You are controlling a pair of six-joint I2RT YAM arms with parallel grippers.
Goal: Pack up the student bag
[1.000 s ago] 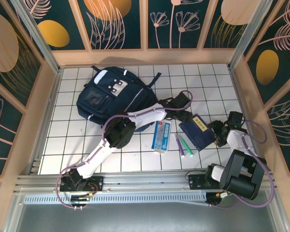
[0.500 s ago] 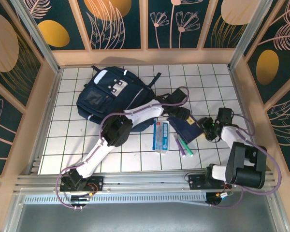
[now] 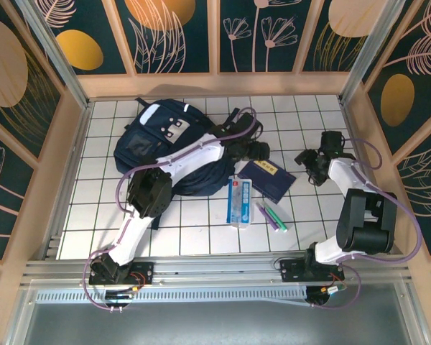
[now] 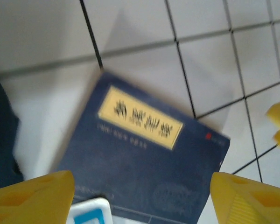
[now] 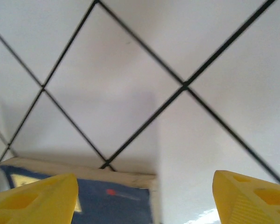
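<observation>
In the top view, lower centre, two pens [image 3: 273,215] and a blue-white box [image 3: 240,203] lie beside the dark-blue book [image 3: 267,180]. The left wrist view adds the book's yellow title label [image 4: 140,117]. The left gripper [image 3: 262,152], over the book, and the right gripper [image 3: 307,159] are both spread wide and empty. The student bag [image 3: 165,140] lies upper left.

Navy student bag [image 3: 158,140], grey flap up, lying flat, far-left table

White arms [image 3: 138,228], black joints [image 3: 149,192], purple cables [image 3: 119,190], yellow end effector fingertips [image 4: 32,196].
</observation>
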